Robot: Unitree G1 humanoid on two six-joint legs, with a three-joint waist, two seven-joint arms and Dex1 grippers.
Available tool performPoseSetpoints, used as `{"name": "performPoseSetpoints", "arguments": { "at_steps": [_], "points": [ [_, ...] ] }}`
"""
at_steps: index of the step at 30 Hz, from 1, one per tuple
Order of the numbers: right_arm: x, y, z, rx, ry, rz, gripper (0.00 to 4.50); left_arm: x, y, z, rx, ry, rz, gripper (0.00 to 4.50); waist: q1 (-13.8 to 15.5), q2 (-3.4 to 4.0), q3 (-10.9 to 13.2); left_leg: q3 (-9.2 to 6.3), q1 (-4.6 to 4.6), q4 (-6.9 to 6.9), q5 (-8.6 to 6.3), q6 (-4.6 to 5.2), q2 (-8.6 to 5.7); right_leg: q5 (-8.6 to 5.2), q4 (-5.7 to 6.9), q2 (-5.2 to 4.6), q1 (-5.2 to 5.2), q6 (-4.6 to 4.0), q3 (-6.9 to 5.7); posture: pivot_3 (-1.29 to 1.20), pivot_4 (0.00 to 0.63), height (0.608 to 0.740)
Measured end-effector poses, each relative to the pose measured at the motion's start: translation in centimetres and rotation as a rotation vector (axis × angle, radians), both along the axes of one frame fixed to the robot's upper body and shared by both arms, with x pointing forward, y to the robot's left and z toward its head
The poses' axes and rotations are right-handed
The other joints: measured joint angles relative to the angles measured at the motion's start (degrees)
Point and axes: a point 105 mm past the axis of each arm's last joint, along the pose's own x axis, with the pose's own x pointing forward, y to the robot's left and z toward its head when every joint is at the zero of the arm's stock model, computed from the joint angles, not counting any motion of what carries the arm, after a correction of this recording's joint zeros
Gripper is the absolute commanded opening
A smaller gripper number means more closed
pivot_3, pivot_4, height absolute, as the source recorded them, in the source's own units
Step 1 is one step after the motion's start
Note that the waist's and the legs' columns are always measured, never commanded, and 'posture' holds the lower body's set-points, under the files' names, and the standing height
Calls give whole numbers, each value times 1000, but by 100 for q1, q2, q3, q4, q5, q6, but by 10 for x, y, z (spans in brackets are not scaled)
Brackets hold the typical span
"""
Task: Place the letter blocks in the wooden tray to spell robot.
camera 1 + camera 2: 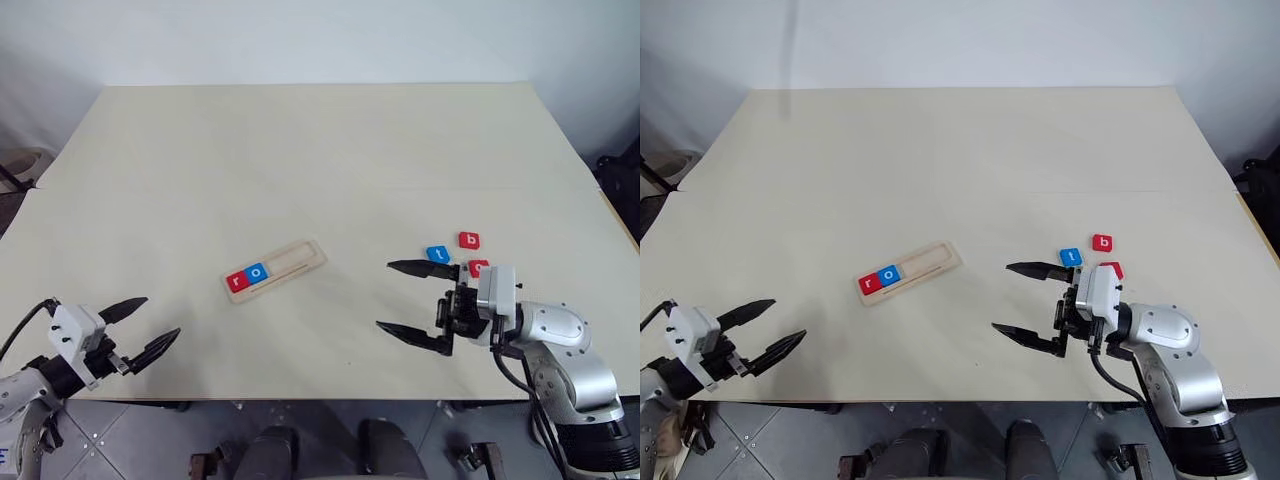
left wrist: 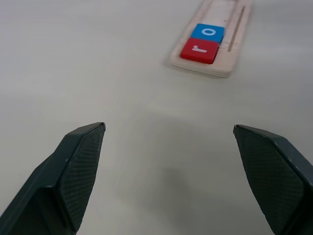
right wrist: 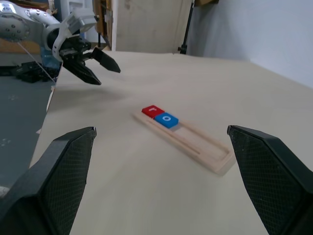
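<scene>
table [image 1: 300,160] | on it: wooden tray [image 1: 300,257]; loose letter blocks [image 1: 469,240]

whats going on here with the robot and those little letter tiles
A two-armed robot is spelling "robot" in a wooden tray on a pale table. The red r and blue o already sit at one end of the tray; the other slots are bare. The blue t, red b and another red tile lie loose by the right gripper. Both it and the left gripper have open, empty jaws.

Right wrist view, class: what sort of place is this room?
Probably a lab or workshop: a large pale table with a spelling tray, plain walls, and stands and gear on the grey floor beyond the table's edge.
</scene>
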Motion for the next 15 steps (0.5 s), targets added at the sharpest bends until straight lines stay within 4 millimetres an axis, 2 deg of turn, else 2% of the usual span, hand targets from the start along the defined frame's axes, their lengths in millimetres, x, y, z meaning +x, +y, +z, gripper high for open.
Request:
{"name": "performPoseSetpoints", "arguments": {
  "at_steps": [4, 8, 15],
  "points": [
    [0, -10, 0, -27, 3, -25, 4500, 20, -27, 11, -15, -14, -97, 4469, 18, -2, 0, -8, 0, 4, 1, -1, -1, 0, 2, 3, 4, 0, -11, 0, 150, 740],
    [0, -22, -1, -52, 7, -69, 4500, 41, -54, 17, 57, -15, -233, 4469, 0, -1, 0, -8, 2, 0, 1, -1, -4, 0, 4, 8, 3, 0, -14, 0, 150, 740],
    [-2, -25, -5, -48, 28, -100, 4500, 78, -64, 4, 149, 14, -279, 4469, -13, -1, 0, -8, -3, 6, 3, -4, -4, 0, 11, 13, -3, 0, -24, 0, 150, 740]
  ]
}}
